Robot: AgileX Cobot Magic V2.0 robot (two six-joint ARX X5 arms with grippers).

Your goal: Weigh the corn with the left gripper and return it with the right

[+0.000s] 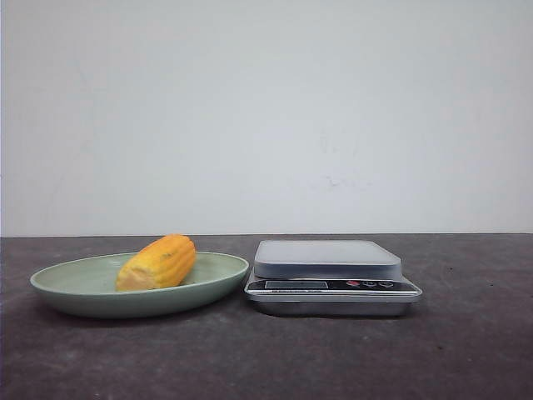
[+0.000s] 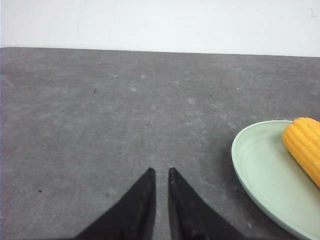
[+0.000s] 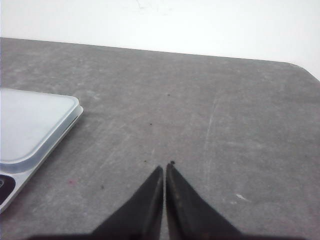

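The corn (image 1: 158, 262), a short yellow-orange cob piece, lies on its side in a pale green plate (image 1: 75, 287) left of centre on the table. In the left wrist view the corn (image 2: 305, 145) and the plate (image 2: 260, 170) show at the edge. My left gripper (image 2: 161, 170) hovers over bare table beside the plate, its jaws almost together with only a narrow gap, holding nothing. My right gripper (image 3: 164, 166) is shut and empty over bare table beside the scale (image 3: 30, 125). Neither gripper shows in the front view.
A silver kitchen scale (image 1: 326, 258) with a flat grey platform and a button strip on its front stands just right of the plate. The table is dark grey, with a white wall behind it.
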